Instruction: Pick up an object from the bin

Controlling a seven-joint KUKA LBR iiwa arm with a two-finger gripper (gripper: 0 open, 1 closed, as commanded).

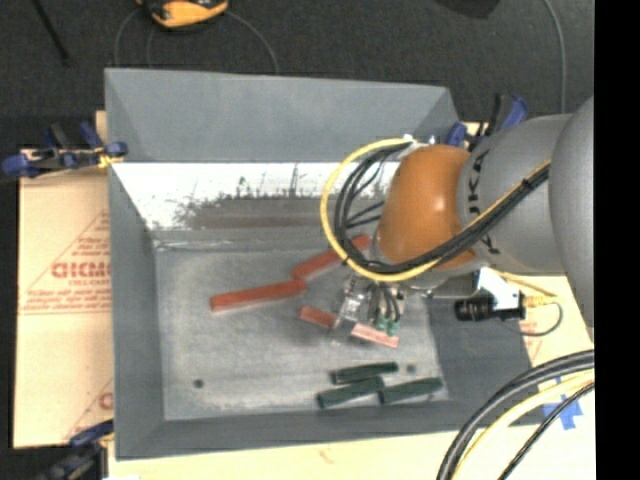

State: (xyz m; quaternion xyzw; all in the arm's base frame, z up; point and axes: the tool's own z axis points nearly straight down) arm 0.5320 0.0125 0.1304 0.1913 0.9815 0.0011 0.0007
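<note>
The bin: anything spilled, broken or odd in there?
Nothing spilled or broken. Reddish-brown flat sticks, small pink-red blocks and dark green bars lie loose in the grey metal bin; its back wall looks scuffed.

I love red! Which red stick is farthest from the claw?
The long red stick in the middle: it stretches left, while the shorter red pieces lie close by the gripper.

The arm [530, 198] (orange-covered wrist [425, 208]) bends down from the right.

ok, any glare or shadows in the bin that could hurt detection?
Camera view: bright glare on the grey metal bin's back wall; the arm shades the floor beside the claw; the long red-brown flat strip is evenly lit.
</note>
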